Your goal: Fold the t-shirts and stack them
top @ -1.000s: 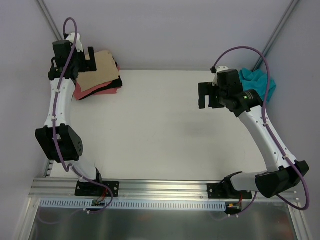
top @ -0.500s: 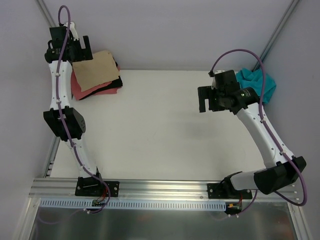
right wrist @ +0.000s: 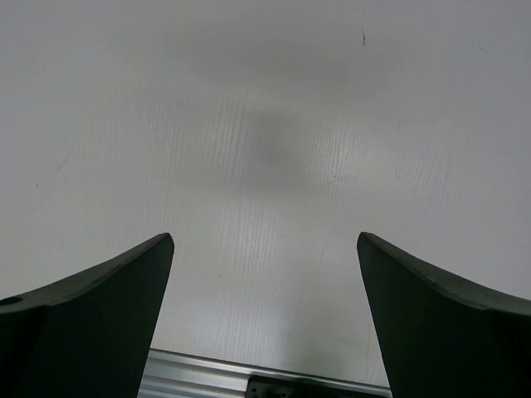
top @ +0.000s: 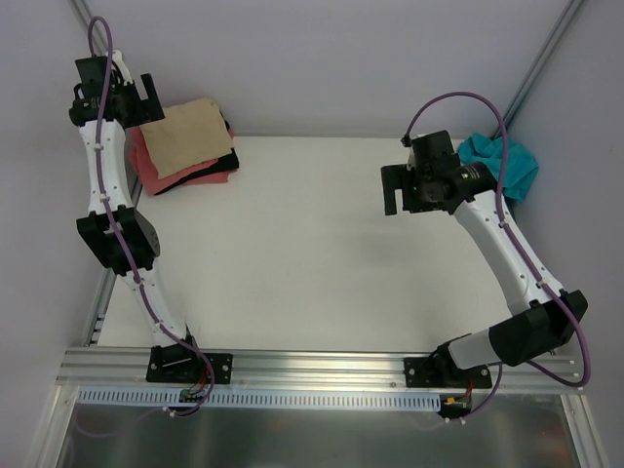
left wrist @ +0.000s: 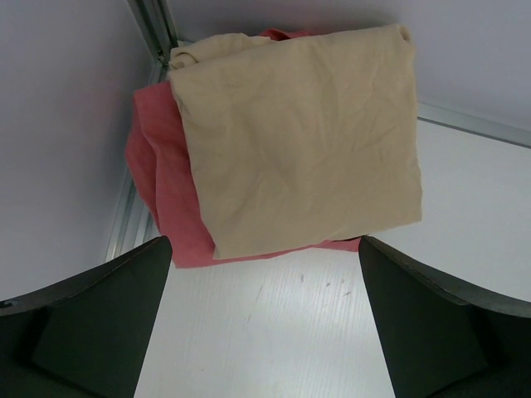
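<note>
– Is either pair of jaws holding anything?
– No, both stand wide apart and empty. The left gripper (left wrist: 264, 242) hangs above the far left corner of the table (top: 312, 263), looking down on the folded tan t-shirt (left wrist: 299, 141). It lies on top of the coral-pink t-shirt (left wrist: 166, 191) and the black t-shirt (top: 226, 161), so I'd call that one stacked.
– And the right gripper (top: 398, 190)?
– Over bare table, near the crumpled teal t-shirt (top: 507, 166) in the far right corner, probably next. Its wrist view shows only bare surface; only the overhead view catches the teal and the black
</note>
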`<state>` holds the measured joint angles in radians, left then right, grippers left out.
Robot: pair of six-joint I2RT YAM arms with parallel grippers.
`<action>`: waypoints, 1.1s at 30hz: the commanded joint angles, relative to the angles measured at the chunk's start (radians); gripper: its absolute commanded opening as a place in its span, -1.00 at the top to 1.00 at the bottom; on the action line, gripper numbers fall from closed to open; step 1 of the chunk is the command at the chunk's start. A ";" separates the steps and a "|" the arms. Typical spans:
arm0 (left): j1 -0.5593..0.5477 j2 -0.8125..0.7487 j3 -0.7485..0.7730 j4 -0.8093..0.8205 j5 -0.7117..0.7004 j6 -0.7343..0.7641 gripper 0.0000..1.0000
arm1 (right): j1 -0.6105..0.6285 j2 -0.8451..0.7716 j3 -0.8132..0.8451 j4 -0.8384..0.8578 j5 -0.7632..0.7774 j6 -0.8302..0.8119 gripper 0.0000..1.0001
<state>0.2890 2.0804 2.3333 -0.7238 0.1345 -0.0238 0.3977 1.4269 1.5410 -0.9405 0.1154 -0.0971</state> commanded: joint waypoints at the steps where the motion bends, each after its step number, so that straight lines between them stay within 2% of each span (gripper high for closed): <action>1: -0.002 -0.003 0.041 0.003 0.037 -0.022 -0.97 | -0.005 0.001 0.054 -0.001 -0.005 -0.003 -0.99; 16: -0.002 0.001 0.035 0.003 0.042 -0.024 -0.97 | -0.007 0.001 0.047 0.002 -0.005 -0.004 -0.99; 20: -0.007 -0.025 0.011 0.012 0.099 -0.053 -0.97 | -0.005 0.001 0.044 0.005 -0.005 -0.004 -0.99; 27: -0.114 -0.235 -0.294 0.119 0.184 -0.044 -0.97 | -0.005 -0.003 0.036 0.034 -0.003 0.011 -0.99; 30: -0.169 -0.386 -0.515 0.239 0.212 -0.068 -0.97 | -0.005 -0.017 0.011 0.066 -0.006 0.025 -0.99; 33: -0.200 -0.567 -0.839 0.427 0.258 -0.151 -0.97 | -0.005 -0.034 -0.019 0.100 -0.014 0.040 -0.99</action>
<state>0.1009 1.7004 1.6695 -0.4973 0.3180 -0.0994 0.3969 1.4307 1.5383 -0.8932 0.1131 -0.0818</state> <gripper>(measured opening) 0.987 0.993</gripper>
